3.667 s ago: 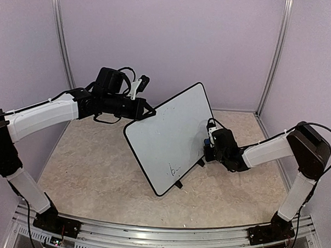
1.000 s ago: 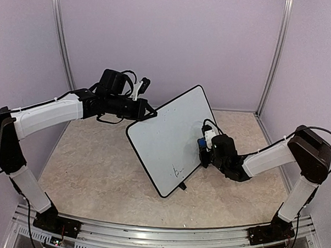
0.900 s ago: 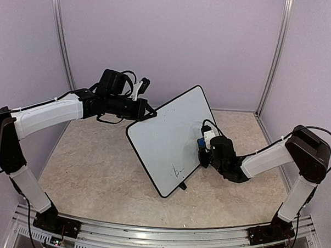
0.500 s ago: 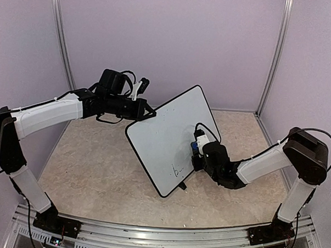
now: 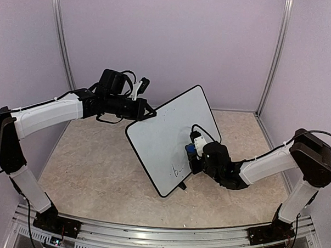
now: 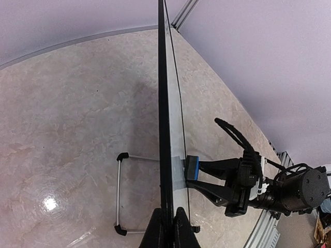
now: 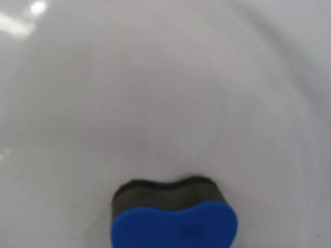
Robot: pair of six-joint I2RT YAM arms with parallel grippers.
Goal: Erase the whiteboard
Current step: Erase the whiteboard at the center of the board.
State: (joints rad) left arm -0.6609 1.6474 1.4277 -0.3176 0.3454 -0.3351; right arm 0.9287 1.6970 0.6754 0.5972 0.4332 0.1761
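The whiteboard point(image 5: 162, 136) stands tilted on its lower edge, held up by my left gripper point(image 5: 148, 115), which is shut on its upper left rim. In the left wrist view the board point(image 6: 163, 93) is edge-on between my fingertips point(image 6: 168, 227). Small black marks point(image 5: 176, 170) remain near its bottom corner. My right gripper point(image 5: 193, 154) is shut on a blue eraser point(image 5: 190, 150) whose dark felt presses on the board's face, above and to the right of the marks. The right wrist view shows the eraser point(image 7: 174, 225) against the white surface point(image 7: 155, 77); its own fingers are out of frame.
A wire stand with black feet point(image 6: 120, 194) juts out behind the board onto the beige tabletop point(image 5: 92, 170). Purple walls and metal posts point(image 5: 274, 57) enclose the cell. A clip foot point(image 5: 181, 185) rests on the table at the board's lower edge.
My right gripper has slid the eraser left and slightly down, from the board's right edge onto its face, closer to the marks. The left arm and the board have held still.
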